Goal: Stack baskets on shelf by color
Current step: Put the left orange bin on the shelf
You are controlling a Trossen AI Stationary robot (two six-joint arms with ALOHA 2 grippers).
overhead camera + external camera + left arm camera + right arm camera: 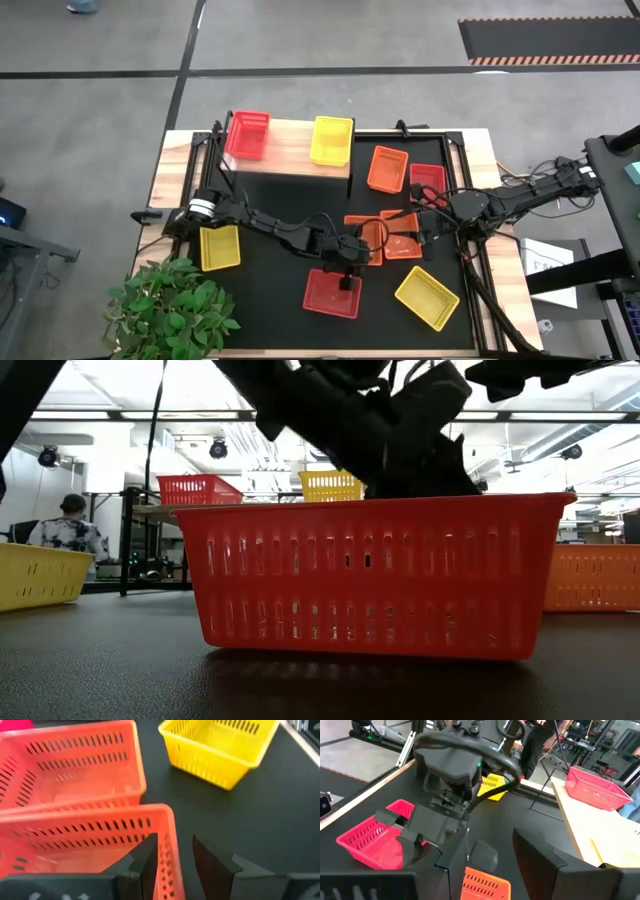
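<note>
No text, label, brand, number or sign can be read in any of the views. A white sheet [546, 262] is seen at the table's right edge in the high view, but what is printed on it is too small to be made out.

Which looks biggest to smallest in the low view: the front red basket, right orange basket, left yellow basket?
1. Red perforated plastic basket, nearest the camera.
2-3. Orange perforated plastic basket and yellow perforated plastic basket: both cropped by the frame edge, too alike to rank.
</note>
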